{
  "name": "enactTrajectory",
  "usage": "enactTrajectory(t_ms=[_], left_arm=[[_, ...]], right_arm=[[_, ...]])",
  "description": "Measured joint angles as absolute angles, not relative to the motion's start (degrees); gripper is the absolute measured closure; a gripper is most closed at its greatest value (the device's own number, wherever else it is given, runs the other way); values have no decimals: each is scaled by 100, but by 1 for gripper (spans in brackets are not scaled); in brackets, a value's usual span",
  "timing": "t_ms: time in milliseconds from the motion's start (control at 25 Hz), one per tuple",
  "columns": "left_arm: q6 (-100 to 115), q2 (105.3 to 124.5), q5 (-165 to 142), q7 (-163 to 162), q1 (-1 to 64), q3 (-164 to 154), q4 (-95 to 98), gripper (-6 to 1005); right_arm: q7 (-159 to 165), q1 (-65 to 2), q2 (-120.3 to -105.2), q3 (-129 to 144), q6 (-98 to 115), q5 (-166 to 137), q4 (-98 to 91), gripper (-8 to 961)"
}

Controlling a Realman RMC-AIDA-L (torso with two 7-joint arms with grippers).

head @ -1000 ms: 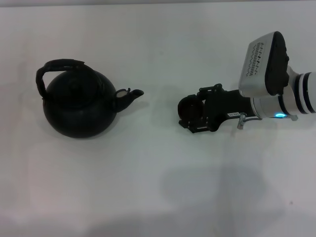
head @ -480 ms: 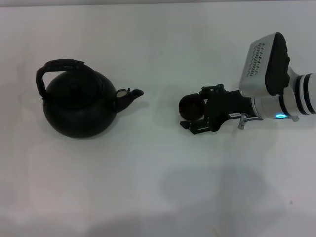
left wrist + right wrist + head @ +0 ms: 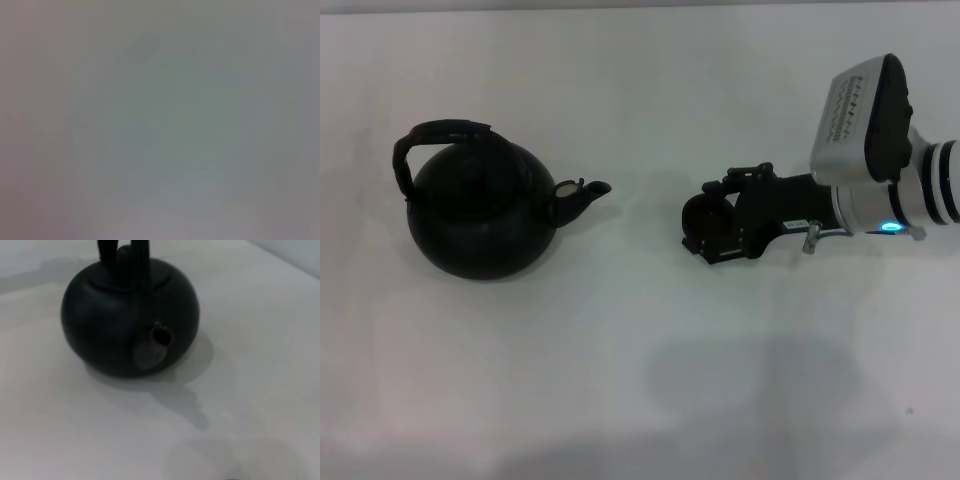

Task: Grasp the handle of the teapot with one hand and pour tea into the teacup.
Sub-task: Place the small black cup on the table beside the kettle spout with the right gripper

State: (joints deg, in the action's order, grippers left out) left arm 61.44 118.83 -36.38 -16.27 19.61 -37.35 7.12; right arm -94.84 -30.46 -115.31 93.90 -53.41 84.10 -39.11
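White table point(image 3: 620, 380); teapot point(image 3: 480, 215) at left, right gripper point(image 3: 712, 227) at centre-right clamped around teacup point(image 3: 702, 220).

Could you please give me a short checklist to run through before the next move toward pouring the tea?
1. Teapot upright on the table: ok.
2. Handle free to grasp, nothing on it: ok.
3. Spout pointing toward the teacup: ok.
4. Teacup standing apart from the teapot: ok.
5. Right claw clear of the teacup: not ok, it sits right at it.
6. Left claw position: cannot tell, no view shows it.
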Motion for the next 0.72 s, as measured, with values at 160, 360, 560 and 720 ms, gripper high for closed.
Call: enactTrajectory(t_ms=[160, 360, 560, 720], left_arm=[[6152, 11886, -3638, -1588, 1936, -3743, 712, 165], [6194, 11898, -3683, -1579, 1886, -3826, 730, 164], [6419, 11907, -3791, -1576, 1720, -4105, 767, 165], [6686, 11909, -3793, -1577, 1585, -4120, 769, 165]], right_arm=[[-9483, -3049, -11531, 9228, -5383, 8412, -3980, 110], [-9454, -3054, -11515, 8961, -5568, 8411, -4129, 109], [-9492, -3019, -11510, 8412, -6165, 8402, -4222, 109], [-9495, -3001, -11493, 8306, -6343, 8407, -4234, 108]])
